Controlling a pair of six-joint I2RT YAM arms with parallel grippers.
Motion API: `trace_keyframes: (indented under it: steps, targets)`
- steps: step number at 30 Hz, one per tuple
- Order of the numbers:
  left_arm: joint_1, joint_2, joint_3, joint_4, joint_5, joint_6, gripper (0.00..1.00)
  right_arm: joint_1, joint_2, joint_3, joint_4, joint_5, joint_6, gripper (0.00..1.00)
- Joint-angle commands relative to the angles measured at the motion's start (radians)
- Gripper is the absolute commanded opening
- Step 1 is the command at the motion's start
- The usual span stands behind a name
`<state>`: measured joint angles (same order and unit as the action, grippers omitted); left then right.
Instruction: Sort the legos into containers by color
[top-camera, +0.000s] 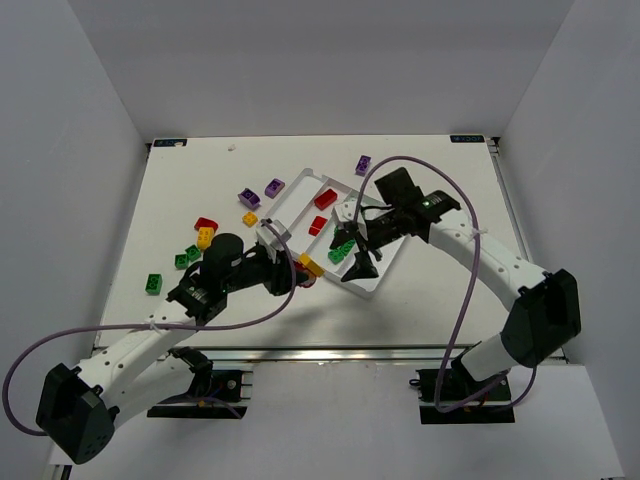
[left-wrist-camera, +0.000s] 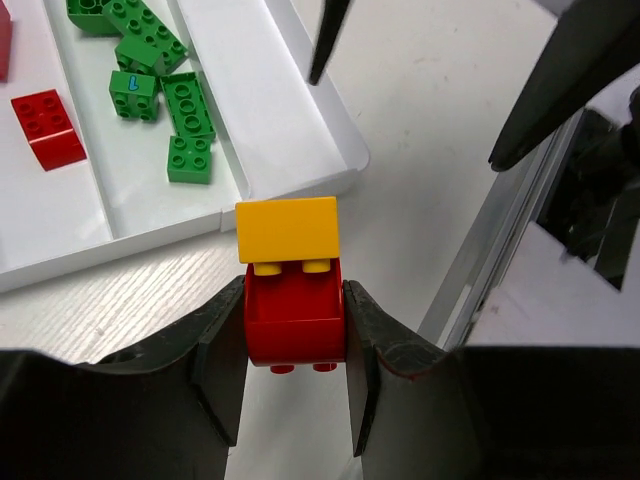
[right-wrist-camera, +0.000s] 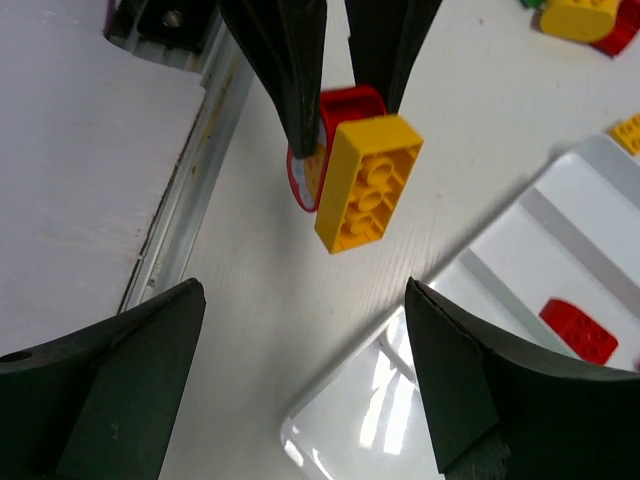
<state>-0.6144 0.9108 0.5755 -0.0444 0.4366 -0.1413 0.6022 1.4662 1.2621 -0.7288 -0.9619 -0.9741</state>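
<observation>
Left claw (left-wrist-camera: 295, 300) grips a small red plastic brick (left-wrist-camera: 295, 325) with a yellow brick (left-wrist-camera: 288, 228) stuck on, towards the worktop's (left-wrist-camera: 430, 150) near edge beside the white divided tray (left-wrist-camera: 260, 110); the wide-open right claw (right-wrist-camera: 302, 287) probably must pull them apart.

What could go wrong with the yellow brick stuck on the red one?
The left gripper squeezes only the red brick, so the yellow brick could snap off and fall outside the tray. If they are dropped while joined, one colour would probably land in the wrong compartment.
</observation>
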Motion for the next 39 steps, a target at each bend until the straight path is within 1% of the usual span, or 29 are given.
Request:
trace_keyframes:
  steps: [1, 4, 9, 15, 24, 30, 31, 33, 34, 35, 39]
  targets:
    - [-0.019, -0.029, 0.029, -0.086, 0.028, 0.199, 0.0, 0.048, 0.063, 0.1, -0.109, -0.092, -0.072, 0.85]
    - [-0.041, -0.023, 0.06, -0.135, -0.01, 0.258, 0.0, 0.089, 0.104, 0.158, -0.116, -0.08, -0.058, 0.84]
    - [-0.053, -0.01, 0.093, -0.163, -0.022, 0.29, 0.0, 0.116, 0.155, 0.214, -0.103, -0.054, -0.026, 0.83]
    - [-0.062, -0.013, 0.098, -0.138, -0.021, 0.278, 0.0, 0.122, 0.181, 0.215, -0.106, -0.069, -0.023, 0.82]
    - [-0.084, 0.008, 0.113, -0.112, -0.025, 0.263, 0.0, 0.136, 0.198, 0.197, -0.011, -0.089, 0.066, 0.77]
    - [-0.087, 0.016, 0.115, -0.104, -0.033, 0.266, 0.0, 0.137, 0.217, 0.2, -0.015, -0.078, 0.066, 0.65]
    - [-0.087, 0.016, 0.115, -0.104, -0.033, 0.264, 0.0, 0.136, 0.22, 0.2, -0.018, -0.078, 0.064, 0.57]
    - [-0.087, 0.019, 0.115, -0.103, -0.036, 0.264, 0.0, 0.137, 0.224, 0.206, -0.033, -0.077, 0.051, 0.47]
    - [-0.087, 0.017, 0.115, -0.104, -0.039, 0.264, 0.0, 0.137, 0.226, 0.207, -0.04, -0.075, 0.046, 0.38]
    - [-0.087, 0.016, 0.115, -0.106, -0.039, 0.264, 0.0, 0.137, 0.224, 0.207, -0.044, -0.069, 0.043, 0.34]
    - [-0.087, 0.008, 0.103, -0.114, -0.05, 0.27, 0.0, 0.133, 0.22, 0.198, -0.049, -0.052, 0.032, 0.26]
